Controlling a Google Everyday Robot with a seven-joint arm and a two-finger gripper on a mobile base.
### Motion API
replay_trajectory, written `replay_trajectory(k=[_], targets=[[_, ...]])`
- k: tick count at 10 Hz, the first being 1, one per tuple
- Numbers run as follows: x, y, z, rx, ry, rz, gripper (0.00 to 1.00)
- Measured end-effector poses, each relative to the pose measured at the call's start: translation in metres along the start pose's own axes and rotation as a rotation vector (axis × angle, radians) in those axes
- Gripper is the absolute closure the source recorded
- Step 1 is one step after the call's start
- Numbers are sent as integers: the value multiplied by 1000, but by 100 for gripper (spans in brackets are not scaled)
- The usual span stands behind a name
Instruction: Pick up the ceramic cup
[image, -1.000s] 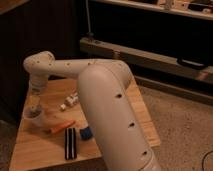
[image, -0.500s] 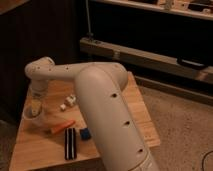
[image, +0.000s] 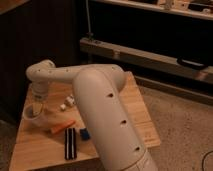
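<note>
We are looking down along our arm (image: 105, 112), which is reaching from the lower right across the wooden table (image: 134, 107) to its far left side. There the wrist is turning downward and the gripper (image: 37, 105) is hanging straight over the ceramic cup (image: 31, 116), its tip right at the cup's rim. The gripper is overlapping the cup in this view, and it is still apart, not clamped on the cup, but we cannot tell whether it is touching the rim.

The ceramic cup is standing upright close to the table's left edge, with only a narrow strip of bare wood between it and the drop. On its other side, an orange stick (image: 62, 127) is lying near it, angled across the board. Beyond the stick, a small blue block (image: 84, 133) is sitting just beside our arm, and a black bar (image: 70, 143) is lying lengthwise toward the front edge. One small white tube is resting behind the stick, near the arm's underside.

A dark wall is standing behind the table's left and back edges. The front left of the board is offering bare wood. To the right, the speckled floor (image: 180, 130) is lying open.
</note>
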Motion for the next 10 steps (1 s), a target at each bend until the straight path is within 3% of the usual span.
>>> replay_trajectory(k=[3,4,6,7,10], targets=[[3,1,3,-10,11,-4,74],[4,1,3,-12,13,-6,79],[13,2,-2,-17,13,-9,80],[22,2,-14,-10,2,-10,80],[61,11,-77,32,-45,-15,80]])
